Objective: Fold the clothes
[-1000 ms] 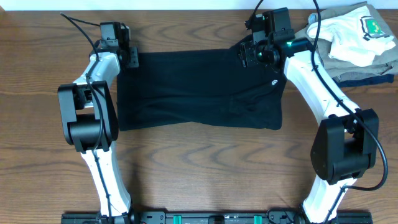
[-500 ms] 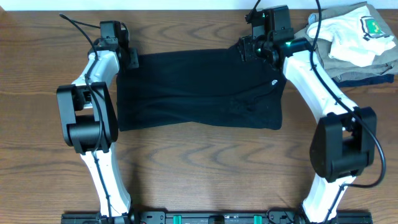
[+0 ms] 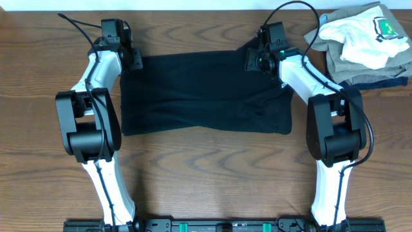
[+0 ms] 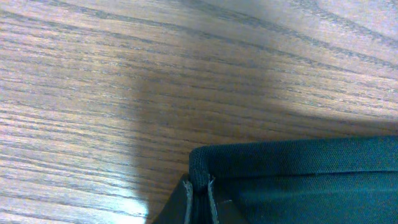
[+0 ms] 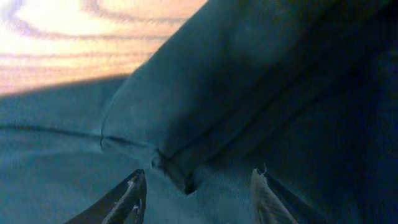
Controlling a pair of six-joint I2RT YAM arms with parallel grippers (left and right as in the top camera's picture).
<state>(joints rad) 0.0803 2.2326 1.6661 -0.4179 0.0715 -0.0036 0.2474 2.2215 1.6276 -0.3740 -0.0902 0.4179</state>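
The black shirt lies folded into a wide rectangle in the middle of the table. My left gripper is at its far left corner; in the left wrist view the jaws are shut on the shirt's hem edge. My right gripper is at the far right corner, over the sleeve; in the right wrist view its fingers stand wide apart above the black fabric, with a fold seam between them.
A pile of folded garments sits at the far right corner: a white one with a green badge on top of khaki and navy ones. The wooden table runs in front of the shirt.
My right arm has drawn in and its gripper has shifted slightly left and down over the shirt's far right corner. My left gripper has stayed on the far left corner.
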